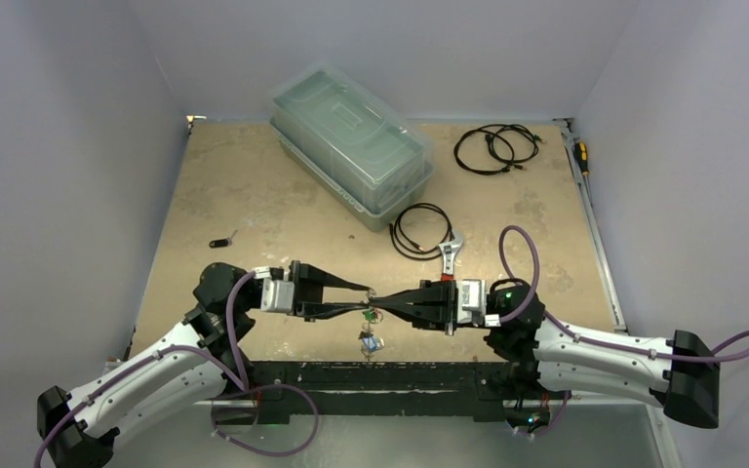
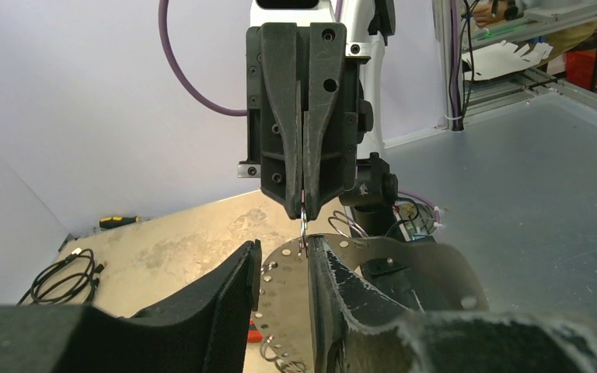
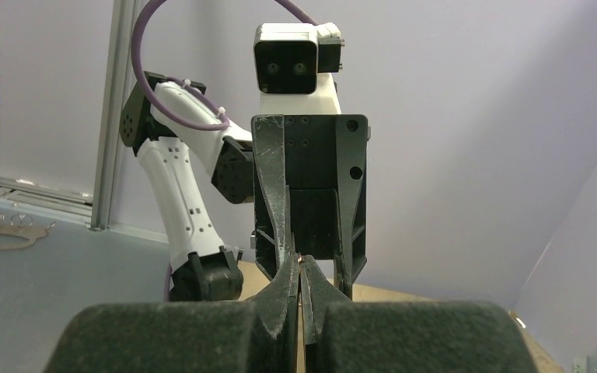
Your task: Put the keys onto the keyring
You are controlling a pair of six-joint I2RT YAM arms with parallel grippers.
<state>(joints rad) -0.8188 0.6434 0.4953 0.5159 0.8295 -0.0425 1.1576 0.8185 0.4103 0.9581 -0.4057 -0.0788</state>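
Hanging above the near edge of the tan, scuffed wooden desk, the keyring, a thin silvery metal band punched with small holes, sits between the fingers of the left claw, which are still apart around its edge. Facing it tip to tip, the right claw is fully closed, pinching a thin wire loop at the band's upper edge. Small metal keys with green and blue tags show just below the meeting claws.
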